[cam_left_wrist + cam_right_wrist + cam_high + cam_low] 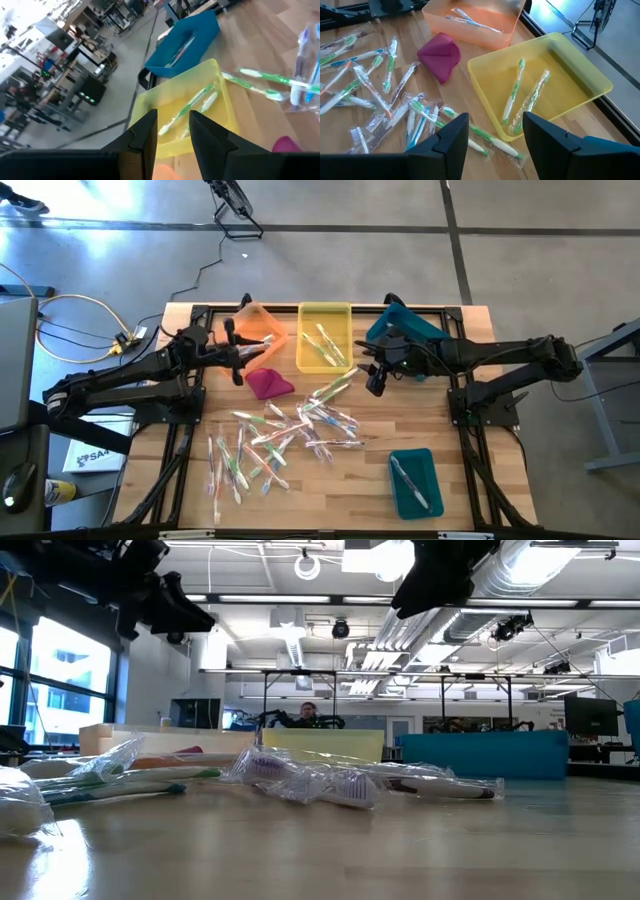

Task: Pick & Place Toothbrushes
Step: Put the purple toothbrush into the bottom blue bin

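A few thin wrapped plastic toothbrushes (290,435) already lie in the see-through yellow plastic bin (324,313), most still wait mid-table, and the left gripper (172,132) and right gripper (492,132) hang open, holding nothing.

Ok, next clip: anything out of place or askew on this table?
Yes. A magenta cloth lump lies on the table by the orange bin, unlike anything else there. That orange bin sits askew beside the square-set yellow bin. Most toothbrushes are still strewn loose across the wood.
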`<state>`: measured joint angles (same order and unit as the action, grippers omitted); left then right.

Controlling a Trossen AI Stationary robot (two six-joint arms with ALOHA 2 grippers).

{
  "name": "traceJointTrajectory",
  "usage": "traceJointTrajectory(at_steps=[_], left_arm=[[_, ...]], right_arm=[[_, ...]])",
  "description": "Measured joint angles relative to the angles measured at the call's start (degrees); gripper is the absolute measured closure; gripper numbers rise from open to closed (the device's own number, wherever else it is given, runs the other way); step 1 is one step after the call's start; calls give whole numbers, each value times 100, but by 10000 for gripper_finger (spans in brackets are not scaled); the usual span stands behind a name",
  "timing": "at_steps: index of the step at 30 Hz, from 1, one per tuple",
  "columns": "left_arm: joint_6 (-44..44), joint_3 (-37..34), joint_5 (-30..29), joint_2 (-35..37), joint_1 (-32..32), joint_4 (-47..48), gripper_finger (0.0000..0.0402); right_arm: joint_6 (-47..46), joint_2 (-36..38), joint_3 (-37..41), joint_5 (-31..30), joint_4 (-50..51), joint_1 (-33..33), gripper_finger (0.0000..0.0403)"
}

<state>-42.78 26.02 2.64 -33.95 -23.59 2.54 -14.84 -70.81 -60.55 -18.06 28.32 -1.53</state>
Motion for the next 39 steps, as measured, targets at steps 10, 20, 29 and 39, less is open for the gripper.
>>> traceJointTrajectory(at_steps=[10,20,29,39], left_arm=[[-41,4,-71,20,0,-371,293],[422,4,71,39,0,-265,293],[404,4,82,39,0,320,293],[771,4,78,33,-1,454,293]], right_arm=[[-387,0,0,0,-27,-49,223],[-656,0,0,23,-389,-75,223],[-16,0,0,209,-813,-170,223],[506,-236,-2,623,-993,333,223]])
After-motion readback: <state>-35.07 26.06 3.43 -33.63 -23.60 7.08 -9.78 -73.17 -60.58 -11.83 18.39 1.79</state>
